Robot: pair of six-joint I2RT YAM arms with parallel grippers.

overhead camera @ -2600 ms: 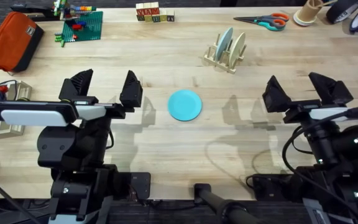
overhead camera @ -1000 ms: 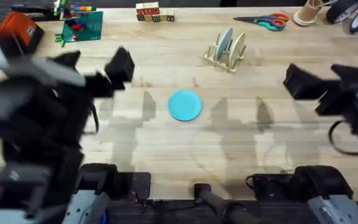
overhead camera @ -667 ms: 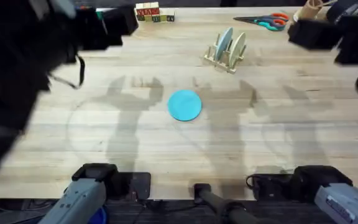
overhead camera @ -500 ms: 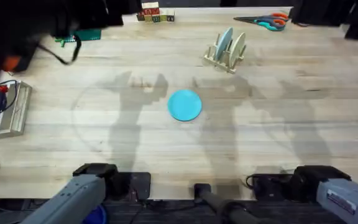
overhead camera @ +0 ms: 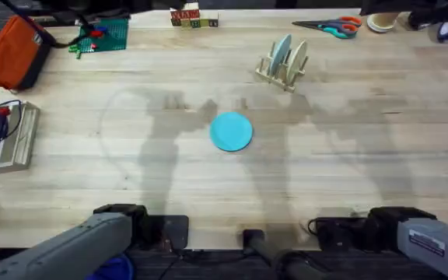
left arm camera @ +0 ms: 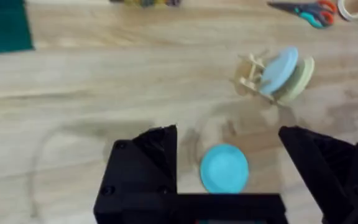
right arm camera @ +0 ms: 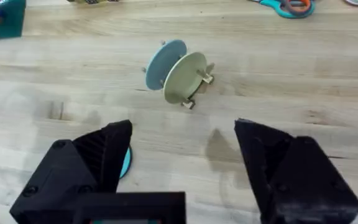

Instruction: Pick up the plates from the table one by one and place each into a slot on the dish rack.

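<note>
A bright turquoise plate (overhead camera: 231, 131) lies flat in the middle of the wooden table (overhead camera: 348, 163). The small dish rack (overhead camera: 282, 64) stands behind it to the right, with a pale blue plate (left arm camera: 280, 68) and a cream plate (left arm camera: 298, 81) upright in its slots. My left gripper (left arm camera: 225, 134) hangs high above the table, open and holding nothing, and the turquoise plate (left arm camera: 224, 168) shows between its fingers far below. My right gripper (right arm camera: 184, 124) is also high, open and holding nothing. It looks down on the rack (right arm camera: 180, 71), with an edge of the turquoise plate (right arm camera: 125, 163) behind one finger.
An orange pouch (overhead camera: 18, 50) and a grey box (overhead camera: 6, 140) sit at the left edge. A green brick baseplate (overhead camera: 103, 35), lettered blocks (overhead camera: 193, 15), scissors (overhead camera: 329, 27) and tape rolls (overhead camera: 383, 22) line the far edge.
Both arms have risen from either side of the turquoise plate, up and away out of the overhead picture. The plate and the rack have stayed put.
</note>
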